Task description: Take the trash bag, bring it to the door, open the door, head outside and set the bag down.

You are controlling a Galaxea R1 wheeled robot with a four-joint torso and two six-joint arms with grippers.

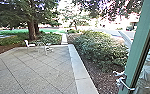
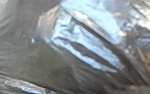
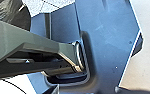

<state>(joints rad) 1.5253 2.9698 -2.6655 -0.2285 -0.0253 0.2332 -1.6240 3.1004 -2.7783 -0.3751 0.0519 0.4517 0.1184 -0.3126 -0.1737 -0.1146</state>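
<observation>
By the open door (image 1: 141, 37), you seem to be taking the trash bag (image 2: 41, 57) (close to the left wrist) outside. Steer clear of the door, onto the yard (image 1: 41, 71). I can't tell how open either gripper is, or what it holds.

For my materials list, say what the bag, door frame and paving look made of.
Bag: thin glossy plastic, by its creases and glints.
Door frame: painted metal or wood, smooth even green.
Paving: probably matte concrete, grainy with straight joints.
</observation>
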